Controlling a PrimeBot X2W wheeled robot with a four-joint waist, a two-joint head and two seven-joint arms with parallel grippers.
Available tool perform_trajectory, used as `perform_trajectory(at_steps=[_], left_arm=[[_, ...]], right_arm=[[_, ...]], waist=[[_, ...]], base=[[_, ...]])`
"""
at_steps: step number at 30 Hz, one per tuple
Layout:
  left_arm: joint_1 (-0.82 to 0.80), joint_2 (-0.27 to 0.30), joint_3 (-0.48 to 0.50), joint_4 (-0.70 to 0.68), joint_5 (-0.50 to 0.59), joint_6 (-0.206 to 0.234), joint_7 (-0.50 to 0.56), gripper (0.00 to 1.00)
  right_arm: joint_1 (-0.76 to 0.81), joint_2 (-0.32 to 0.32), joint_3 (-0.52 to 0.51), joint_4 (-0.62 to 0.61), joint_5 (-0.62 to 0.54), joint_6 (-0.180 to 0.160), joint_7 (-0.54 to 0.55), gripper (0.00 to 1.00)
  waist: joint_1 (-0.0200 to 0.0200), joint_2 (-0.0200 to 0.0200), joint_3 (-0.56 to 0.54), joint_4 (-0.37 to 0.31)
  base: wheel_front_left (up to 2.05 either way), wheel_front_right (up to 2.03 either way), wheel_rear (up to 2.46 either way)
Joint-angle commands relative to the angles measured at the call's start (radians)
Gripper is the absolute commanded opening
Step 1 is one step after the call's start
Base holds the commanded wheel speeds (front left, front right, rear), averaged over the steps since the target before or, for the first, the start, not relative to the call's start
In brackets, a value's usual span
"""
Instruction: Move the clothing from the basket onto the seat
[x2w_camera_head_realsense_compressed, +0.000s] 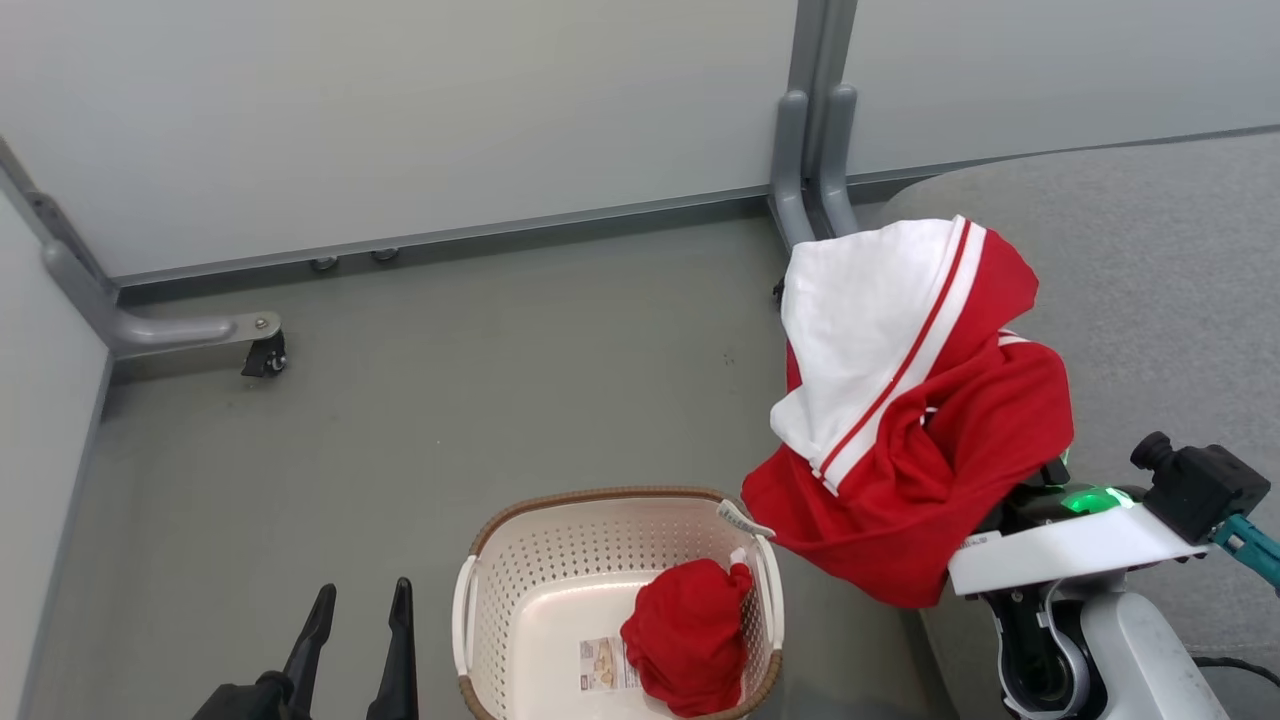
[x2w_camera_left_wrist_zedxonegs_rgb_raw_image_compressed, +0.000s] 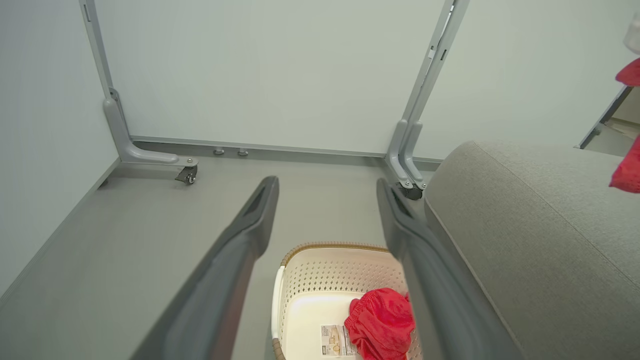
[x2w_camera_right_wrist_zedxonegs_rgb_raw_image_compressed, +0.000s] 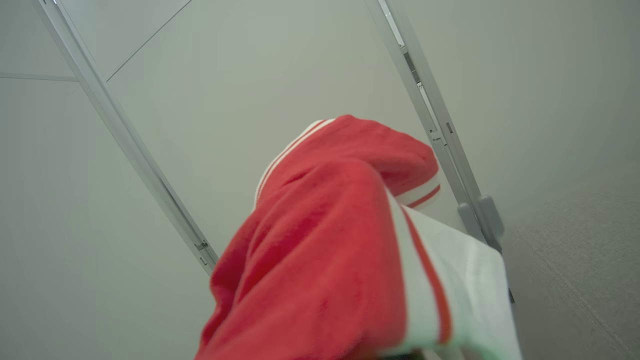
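Striped garment (x2w_camera_head_realsense_compressed: 910, 420): red with a white panel and thin stripes; aloft, above and to the right of the basket (x2w_camera_head_realsense_compressed: 590, 497), clear of its rim; heaped over the end of the right arm (x2w_camera_head_realsense_compressed: 1070, 545)
Right gripper: fingers buried under the cloth; closed down narrow; from the way the cloth hangs off it, I take it to be pinching a fold of the striped garment
Left gripper (x2w_camera_head_realsense_compressed: 364, 588): low, just left of the basket; fingers spread wide, nothing between them
Balled garment (x2w_camera_head_realsense_compressed: 690, 640): plain red bundle inside the basket, against its right wall, beside the label sticker (x2w_camera_head_realsense_compressed: 605, 662)
Seat (x2w_camera_head_realsense_compressed: 1150, 260): grey cushion right of the basket; the striped garment hangs over its edge, not resting on it as far as I can tell
Handling, my guess: light, limp, no stiffness; will sag and swing; a trailing hem could catch the basket's rim; not fragile; fleecy face should grip well, not slip
Where to take hold: on the balled garment, pinch a raised fold at the top of the bundle, deep enough to catch more than one layer; a thin edge alone may pull free
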Motion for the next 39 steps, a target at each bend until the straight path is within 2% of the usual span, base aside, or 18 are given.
perform_trajectory(at_steps=[1, 14, 25, 39], left_arm=[[-0.019, -0.002, 0.003, -0.003, -0.004, -0.002, 0.0, 1.0], [-0.067, -0.009, 0.01, -0.01, -0.001, -0.002, 0.0, 1.0], [-0.105, 0.01, -0.008, -0.007, -0.001, -0.002, 0.0, 1.0], [-0.198, 0.055, -0.113, 0.032, -0.019, -0.002, 0.0, 1.0]], right_arm=[[-0.01, -0.004, -0.006, -0.008, -0.005, 0.0, -0.003, 0.0], [-0.025, -0.016, -0.042, -0.019, -0.005, 0.0, -0.003, 0.0], [-0.012, -0.019, -0.083, -0.031, -0.001, 0.0, -0.003, 0.0], [0.041, 0.024, -0.191, -0.088, -0.018, 0.0, -0.003, 0.0]], waist=[[0.0, -0.0001, 0.013, -0.048], [0.0, -0.0001, 0.073, -0.275], [0.0, -0.0001, 0.114, -0.449], [0.0, -0.0001, 0.171, -0.492]], base=[[0.0, 0.0, 0.0], [0.0, 0.0, 0.0], [0.0, 0.0, 0.0], [0.0, 0.0, 0.0]])
